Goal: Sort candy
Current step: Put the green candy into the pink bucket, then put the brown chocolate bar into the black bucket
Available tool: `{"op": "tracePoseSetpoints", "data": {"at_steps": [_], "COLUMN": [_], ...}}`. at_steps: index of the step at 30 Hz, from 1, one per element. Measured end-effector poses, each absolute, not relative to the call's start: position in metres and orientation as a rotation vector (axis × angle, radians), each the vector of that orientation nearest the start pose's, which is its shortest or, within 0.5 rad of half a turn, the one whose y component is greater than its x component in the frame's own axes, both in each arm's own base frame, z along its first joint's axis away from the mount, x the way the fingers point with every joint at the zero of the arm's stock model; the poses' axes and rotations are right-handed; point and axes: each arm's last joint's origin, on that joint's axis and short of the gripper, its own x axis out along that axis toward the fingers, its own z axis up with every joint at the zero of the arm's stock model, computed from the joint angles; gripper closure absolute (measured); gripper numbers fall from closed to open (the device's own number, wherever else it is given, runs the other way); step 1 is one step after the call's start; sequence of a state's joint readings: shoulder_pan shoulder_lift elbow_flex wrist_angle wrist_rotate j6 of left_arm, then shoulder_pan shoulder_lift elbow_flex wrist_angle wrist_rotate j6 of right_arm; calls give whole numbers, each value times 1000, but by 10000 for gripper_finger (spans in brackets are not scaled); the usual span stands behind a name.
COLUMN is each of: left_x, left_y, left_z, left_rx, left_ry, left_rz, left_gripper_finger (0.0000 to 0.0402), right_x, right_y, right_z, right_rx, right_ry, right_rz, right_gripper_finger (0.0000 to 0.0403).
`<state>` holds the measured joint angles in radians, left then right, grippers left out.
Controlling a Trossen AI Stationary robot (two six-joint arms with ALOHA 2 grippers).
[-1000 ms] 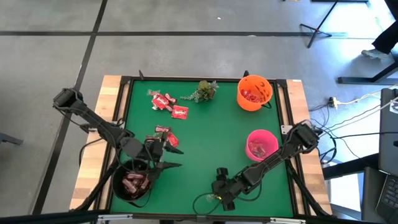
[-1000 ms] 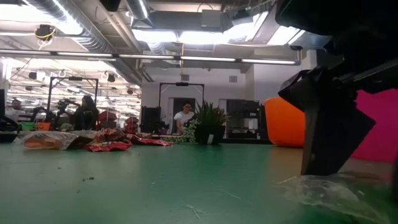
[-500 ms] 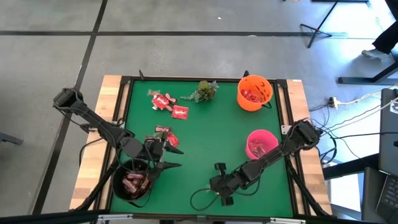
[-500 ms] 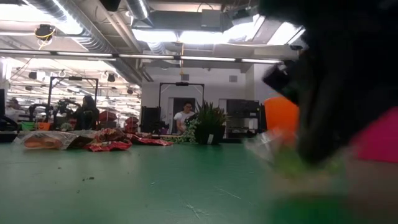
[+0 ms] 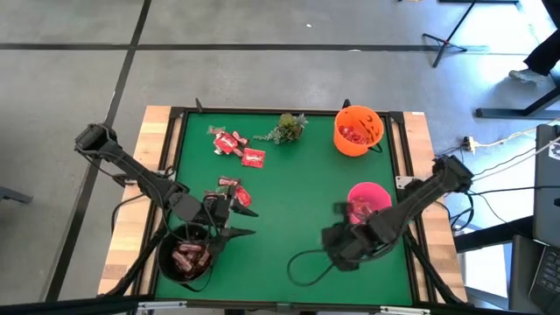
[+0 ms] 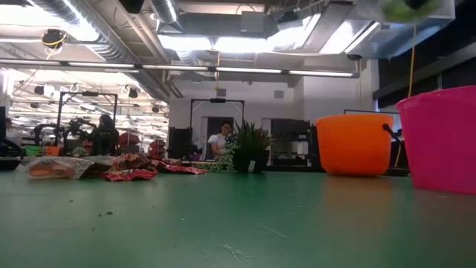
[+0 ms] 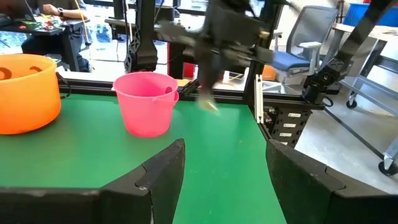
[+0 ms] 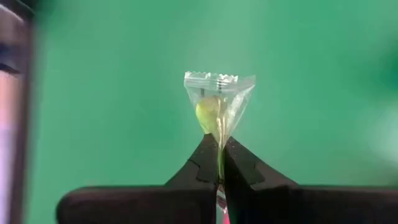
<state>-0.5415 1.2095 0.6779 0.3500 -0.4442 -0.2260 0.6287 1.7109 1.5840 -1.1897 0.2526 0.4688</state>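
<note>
Right hand: raised above the green bench near its front edge, just beside the pink bucket; arm reaches in from the right-hand edge. Fingers pinched tight on the lower edge of a clear-wrapped candy holding a yellow-green sweet; wrapper stands upright with a serrated top seam.

Left hand: hovers over the front left part of the bench, beside the black bowl of dark red candy; fingers spread wide, nothing between them.

Red candy packets: scattered near the back left corner, white print too small to read; a second cluster lies just beside the left hand.

Orange bucket: back right corner, red candy inside.

Green plant sprig: at the back edge.
</note>
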Motion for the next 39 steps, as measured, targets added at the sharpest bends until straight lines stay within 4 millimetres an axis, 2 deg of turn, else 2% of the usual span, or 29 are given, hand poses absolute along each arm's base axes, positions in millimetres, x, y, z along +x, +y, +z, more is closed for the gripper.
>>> {"op": "tracePoseSetpoints", "data": {"at_steps": [5, 9, 13, 18, 20, 23, 25, 33, 36, 39], "left_x": [230, 230, 230, 230, 230, 230, 230, 230, 230, 230], "left_y": [-124, -124, -124, -124, -124, -124, -124, -124, -124, -124], "left_z": [261, 261, 261, 261, 261, 261, 261, 261, 261, 261], "left_rx": [-140, -140, -140, -140, -140, -140, -140, -140, -140, -140], "left_ry": [170, 170, 170, 170, 170, 170, 169, 169, 169, 169], "left_rz": [-78, -78, -78, -78, -78, -78, -79, -79, -79, -79], "left_gripper_finger": [189, 189, 188, 188, 188, 188, 188, 188, 188, 188], "right_x": [240, 225, 212, 193, 186, 184, 182, 180, 185, 196], "right_y": [164, 146, 121, 88, 80, 73, 70, 68, 70, 72], "right_z": [330, 335, 327, 295, 283, 268, 265, 272, 277, 282], "right_rx": [-107, -5, 114, 192, 246, 349, 393, 418, 427, 447], "right_ry": [1331, 1372, 1424, 1514, 1522, 1488, 1461, 1411, 1352, 1220], "right_rz": [-171, -308, -386, -517, -516, -473, -471, -489, -478, -450], "right_gripper_finger": [392, 392, 392, 389, 382, 356, 331, 230, 209, 199]}}
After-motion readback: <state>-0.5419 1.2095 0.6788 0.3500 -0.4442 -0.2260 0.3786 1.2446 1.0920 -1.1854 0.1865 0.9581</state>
